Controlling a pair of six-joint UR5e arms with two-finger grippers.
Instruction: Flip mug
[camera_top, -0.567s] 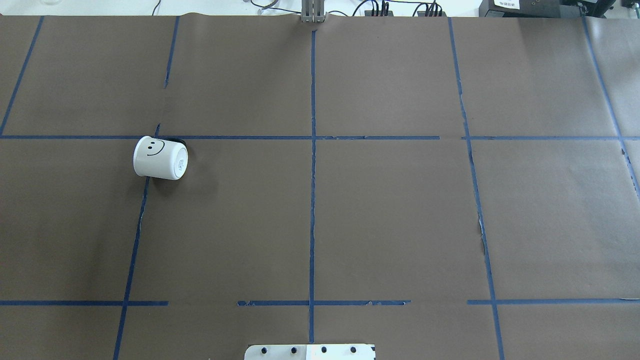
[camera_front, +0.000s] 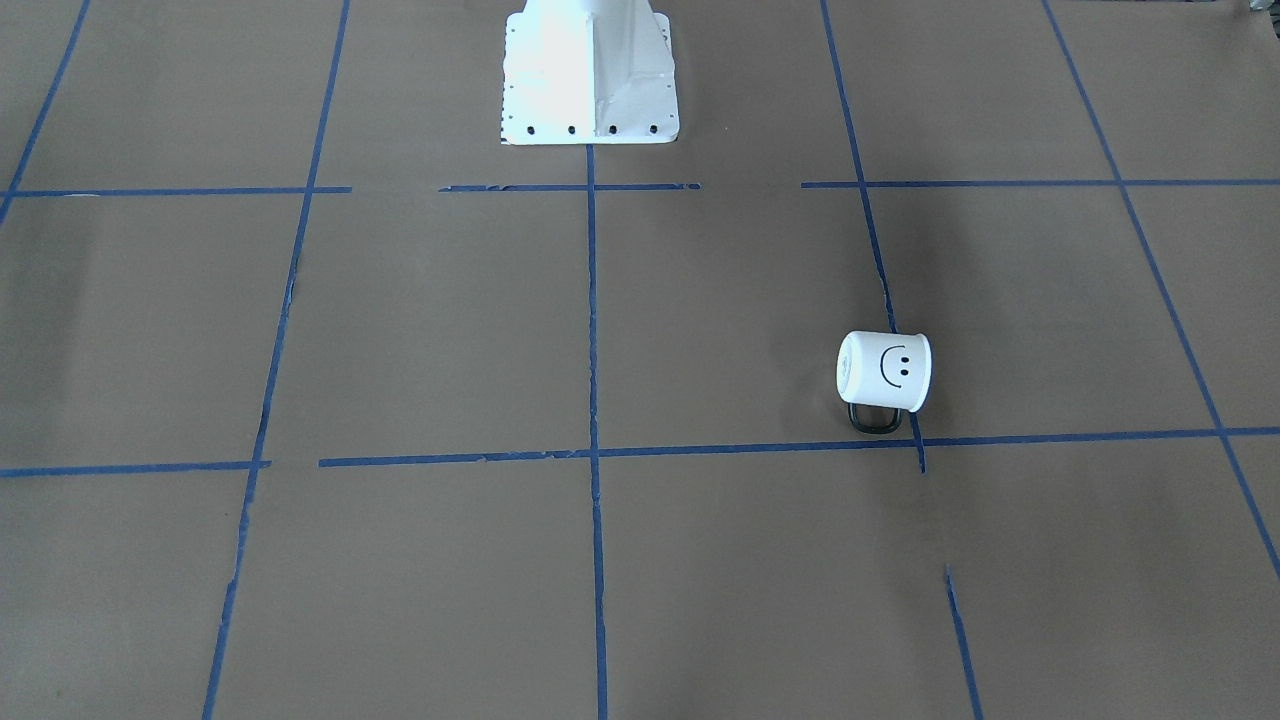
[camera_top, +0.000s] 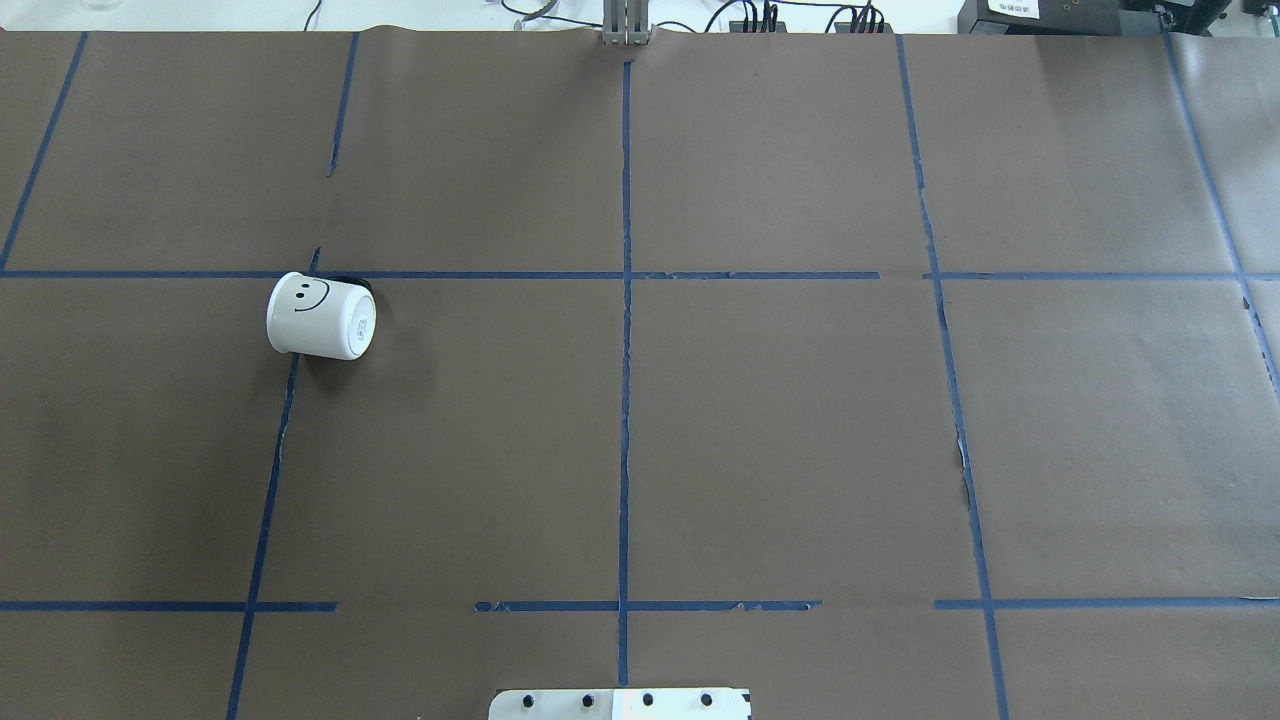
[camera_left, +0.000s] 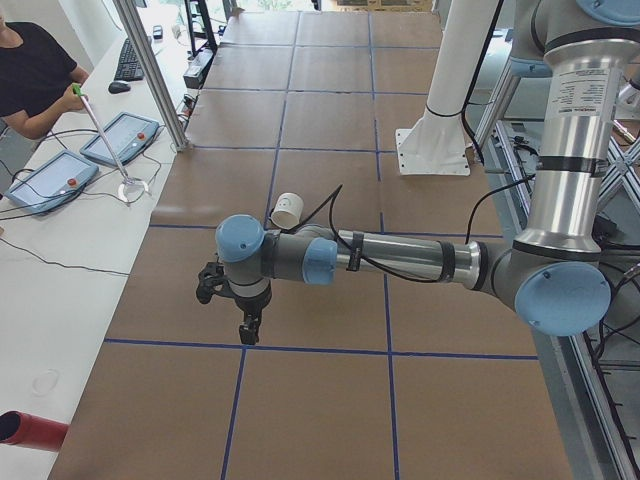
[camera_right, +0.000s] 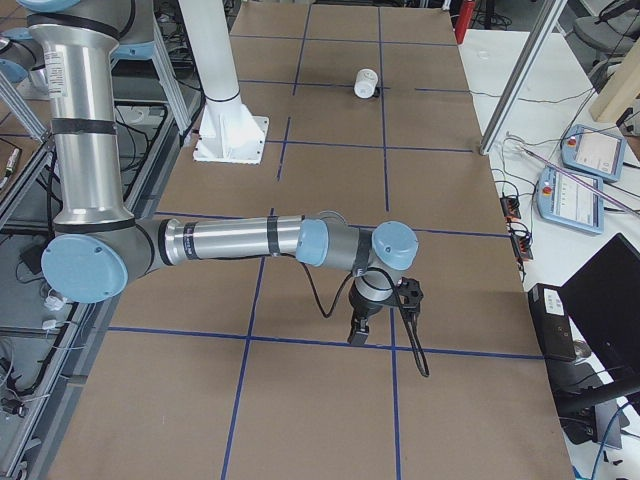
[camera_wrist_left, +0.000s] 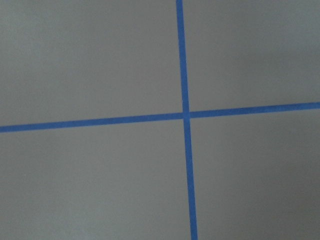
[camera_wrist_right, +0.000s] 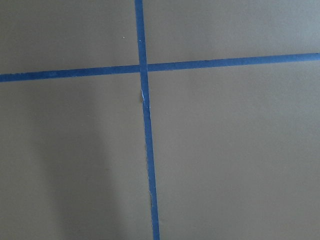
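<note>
The white mug (camera_top: 320, 317) with a black smiley face lies on its side on the brown paper, left of centre in the overhead view. Its flat base faces the table's middle. Its black handle (camera_front: 875, 420) rests on the table on the operators' side. The mug also shows in the front view (camera_front: 884, 371), the left view (camera_left: 287, 211) and the right view (camera_right: 366, 83). My left gripper (camera_left: 246, 330) hangs over the table end nearest that camera, apart from the mug. My right gripper (camera_right: 358, 332) hangs over the opposite end. I cannot tell whether either is open or shut.
Blue tape lines (camera_top: 626, 300) grid the brown paper. The robot's white base (camera_front: 590, 70) stands at the near-centre edge. An operator (camera_left: 35, 75) and control pads (camera_left: 120, 138) are beside the table on a white bench. The same pads (camera_right: 590, 150) show in both the left and right views.
</note>
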